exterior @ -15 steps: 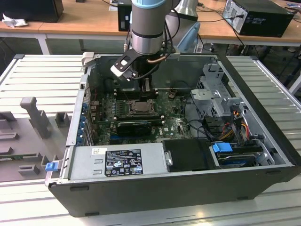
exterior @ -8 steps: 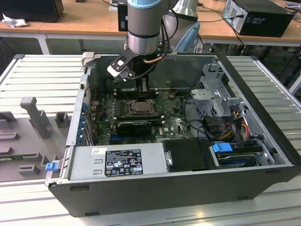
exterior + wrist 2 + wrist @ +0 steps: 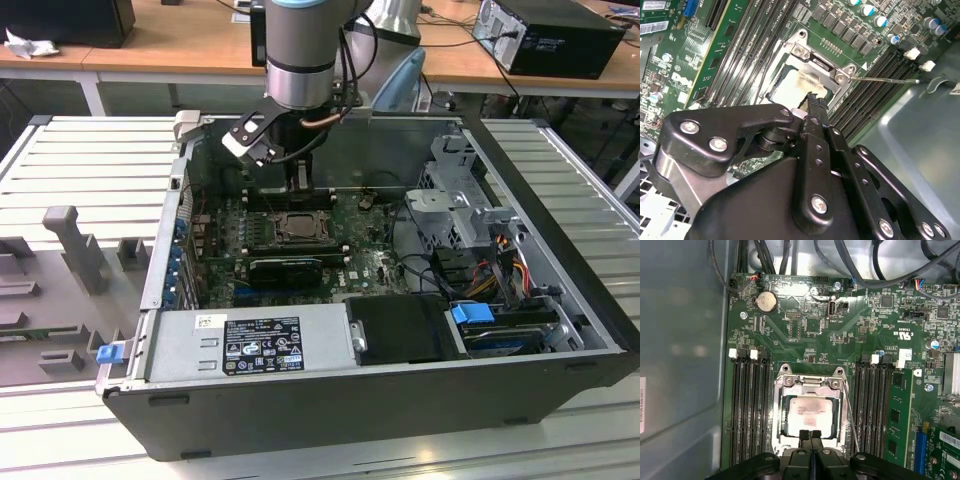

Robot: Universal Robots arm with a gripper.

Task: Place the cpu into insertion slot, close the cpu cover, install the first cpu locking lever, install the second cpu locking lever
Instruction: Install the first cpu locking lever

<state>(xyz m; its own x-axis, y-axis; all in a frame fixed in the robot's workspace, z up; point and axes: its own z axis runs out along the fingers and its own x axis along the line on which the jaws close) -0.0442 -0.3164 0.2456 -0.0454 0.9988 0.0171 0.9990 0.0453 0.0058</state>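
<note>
First wrist view looks straight down on the green circuit board point(image 3: 805, 335). The chip point(image 3: 810, 415) lies flat in the socket point(image 3: 784, 417); it is a pale beige-silver square with a dull, slightly smeared face. The silver metal cover point(image 3: 810, 384) lies over it, and its square window frames the chip on every side. A thin wire lever point(image 3: 851, 415) runs along one side of the cover, between it and a bank of black memory slots point(image 3: 875, 405). The gripper point(image 3: 810, 435) has its two black fingertips pressed together with nothing between them, right at the cover's edge. Whether they touch it I cannot tell.

Second wrist view looks past the gripper point(image 3: 815, 100) at a slant. From here the lever point(image 3: 885, 79) sticks out free across the memory slots point(image 3: 875, 85), angled away from the cover point(image 3: 815, 59). The chip point(image 3: 790, 90) is half hidden behind the fingertips.

Exterior view adds the setting. An open computer case point(image 3: 400, 400) lies on a slatted table point(image 3: 90, 160). The arm point(image 3: 300, 50) stands in the upper middle of the frame, with the gripper point(image 3: 290, 170) just above the chip point(image 3: 298, 227) near the frame's centre.
</note>
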